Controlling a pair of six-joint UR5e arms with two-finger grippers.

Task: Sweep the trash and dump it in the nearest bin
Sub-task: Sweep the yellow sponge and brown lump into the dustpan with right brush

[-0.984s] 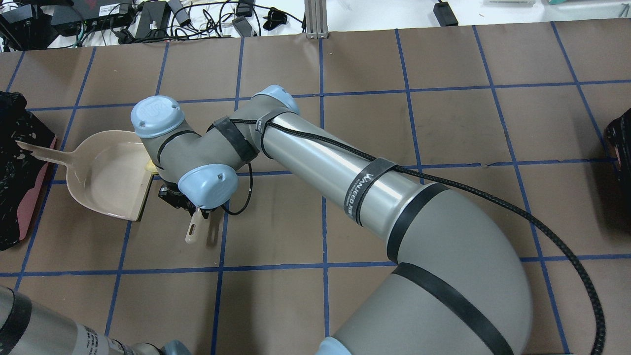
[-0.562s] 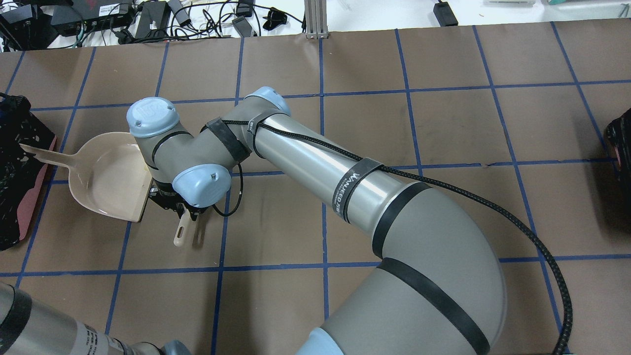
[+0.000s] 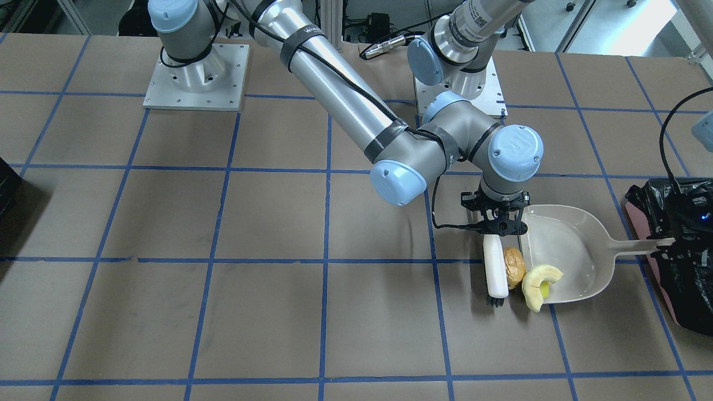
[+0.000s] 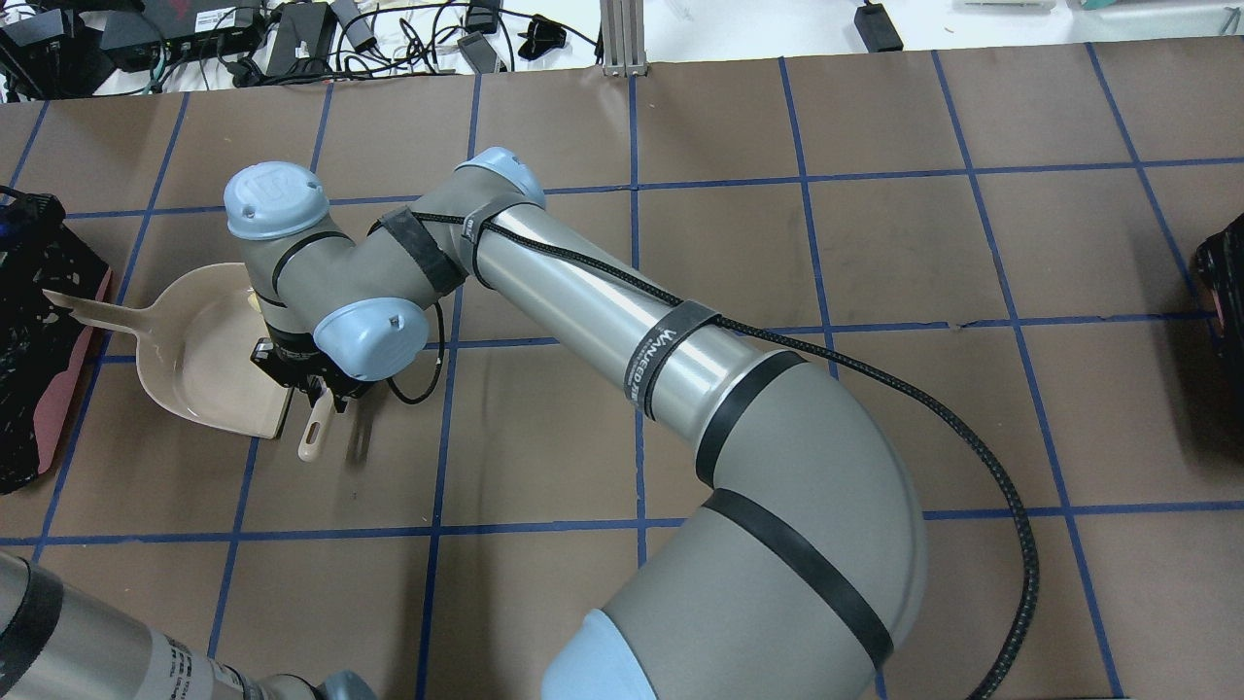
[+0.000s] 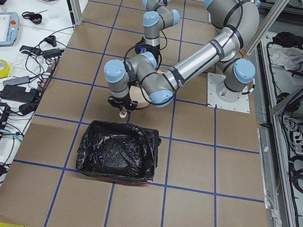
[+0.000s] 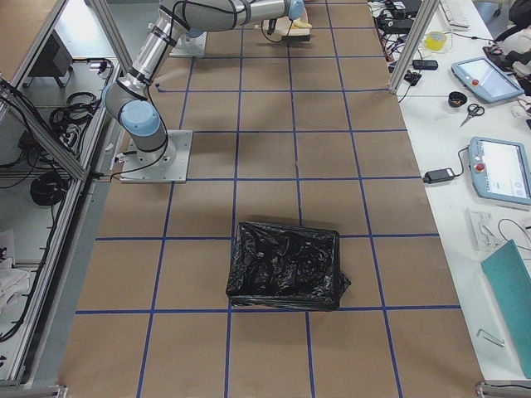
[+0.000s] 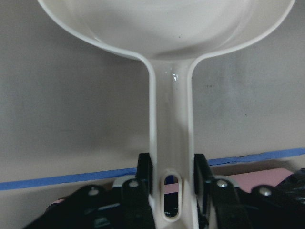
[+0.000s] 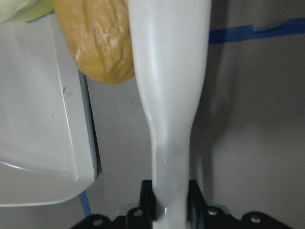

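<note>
Pale apple-like wedge point(image 8: 21, 8) cut off at right wrist view's top-left corner

— What is different now?
— The right arm point(image 4: 583, 301) is farther toward the left edge of the worktop point(image 4: 875, 243) than a second ago. Its big elbow is over that way too.
— And the brush point(image 4: 316, 433)?
— It goes along in the right gripper point(image 3: 497, 231). Its handle end is now just beside the near corner of the dustpan point(image 4: 194, 350), closer than before.
— Anything else?
— From above, a bit of the yellow wedge point(image 3: 537, 284) shows at the pan's mouth before. Now the wrist covers it.
</note>
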